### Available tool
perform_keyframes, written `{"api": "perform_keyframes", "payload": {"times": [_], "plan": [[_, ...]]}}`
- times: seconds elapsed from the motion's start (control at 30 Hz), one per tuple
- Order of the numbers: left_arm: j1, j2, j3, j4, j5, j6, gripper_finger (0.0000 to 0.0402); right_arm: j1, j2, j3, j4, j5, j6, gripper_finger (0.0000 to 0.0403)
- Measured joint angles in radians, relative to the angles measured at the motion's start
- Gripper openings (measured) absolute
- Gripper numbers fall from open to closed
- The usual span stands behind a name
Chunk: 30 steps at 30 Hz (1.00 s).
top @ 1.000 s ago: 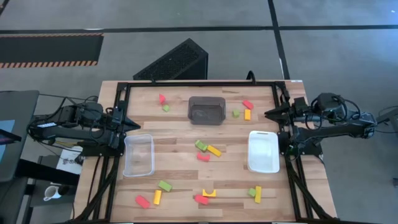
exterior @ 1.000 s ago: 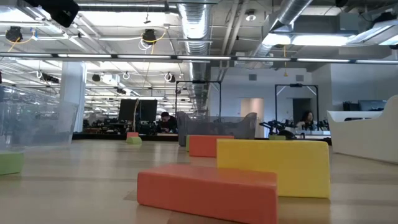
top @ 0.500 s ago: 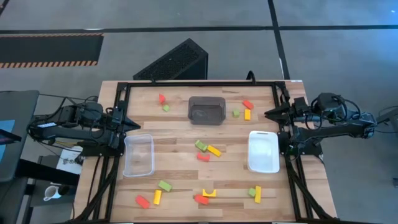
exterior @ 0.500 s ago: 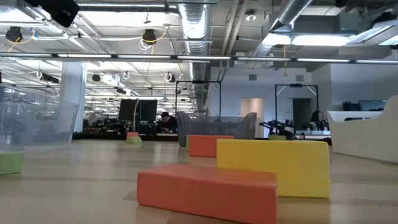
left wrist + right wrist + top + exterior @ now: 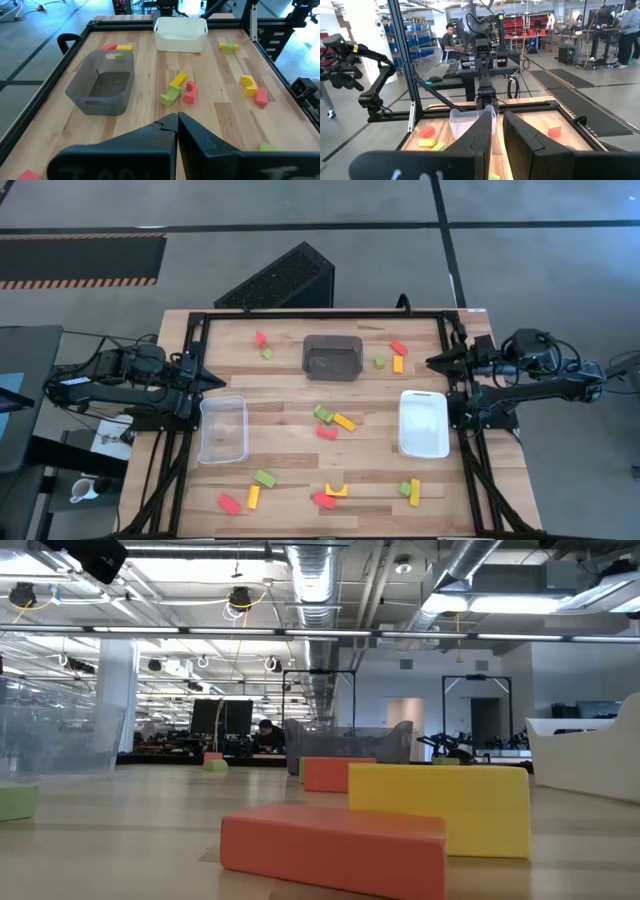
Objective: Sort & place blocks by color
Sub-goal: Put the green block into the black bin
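Red, yellow and light green blocks lie scattered on the wooden table: a green, yellow and red cluster [image 5: 334, 422] at the middle, several along the near edge such as a yellow arch [image 5: 336, 490], others by the far edge [image 5: 398, 355]. In the low view a red bar [image 5: 335, 850] and a yellow block [image 5: 440, 808] lie flat up close. My left gripper [image 5: 215, 377] [image 5: 177, 118] waits shut at the table's left edge. My right gripper [image 5: 432, 363] [image 5: 497, 114] waits part open at the right edge. Neither touches a block.
A dark grey bin [image 5: 332, 356] stands at the far middle, a clear bin [image 5: 222, 430] on the left and a white bin [image 5: 424, 423] on the right. A black frame [image 5: 300, 314] borders the table. People sit at desks in the room beyond.
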Motion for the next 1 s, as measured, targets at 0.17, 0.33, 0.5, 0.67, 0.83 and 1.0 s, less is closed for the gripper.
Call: {"api": "perform_keyframes", "payload": {"times": [0.17,0.33,0.5,0.67,0.83,1.0], "plan": [[0.000,0.000,0.000,0.000,0.000,0.000,0.0000,-0.002,0.001,0.000,0.029,0.002,0.000,0.0075],[0.000,0.000,0.000,0.000,0.000,0.000,0.0000,-0.002,0.000,0.000,0.074,0.001,0.000,0.0075],[0.000,0.000,0.000,0.000,0.000,0.000,0.0000,-0.002,0.001,0.000,0.095,0.027,0.001,0.0075],[0.000,0.000,0.000,0.000,0.000,0.000,0.0000,-0.002,0.022,0.000,0.146,0.141,-0.003,0.0075],[0.000,0.000,0.000,0.000,0.000,0.000,0.0000,-0.002,0.077,0.000,0.169,0.315,-0.025,0.0077],[0.000,0.000,0.000,0.000,0.000,0.000,0.0000,-0.001,0.155,0.000,0.125,0.390,-0.056,0.0098]]}}
